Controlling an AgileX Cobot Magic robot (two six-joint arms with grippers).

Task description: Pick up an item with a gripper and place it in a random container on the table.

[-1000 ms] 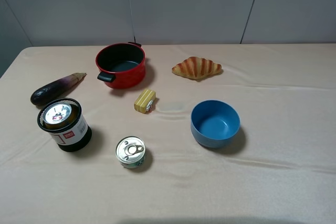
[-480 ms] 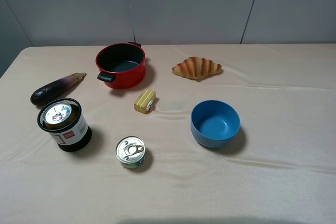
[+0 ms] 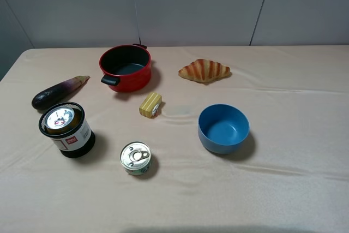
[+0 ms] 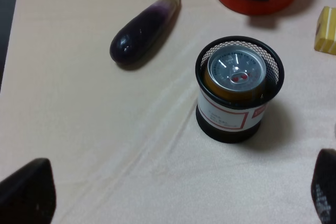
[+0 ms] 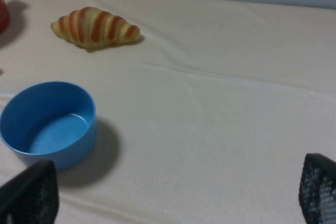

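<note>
**Can sits inside the mesh cup**

The table (image 3: 283, 189) bears a red pot (image 3: 125, 67), blue bowl (image 3: 223, 128) and mesh cup (image 3: 67, 130). The left wrist view shows the can (image 4: 234, 74) upright inside the cup, whose white-and-red label is unreadable. Both grippers, left (image 4: 178, 195) and right (image 5: 173, 195), spread wide, holding nothing.

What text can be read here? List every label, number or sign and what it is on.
Nothing can be read.
Mesh cup: white-and-red label, print too small and blurred.
Tin can inside the cup: lid markings, unreadable.
Flat can: side label too small.
Yellow block: small mark, unreadable.
</note>
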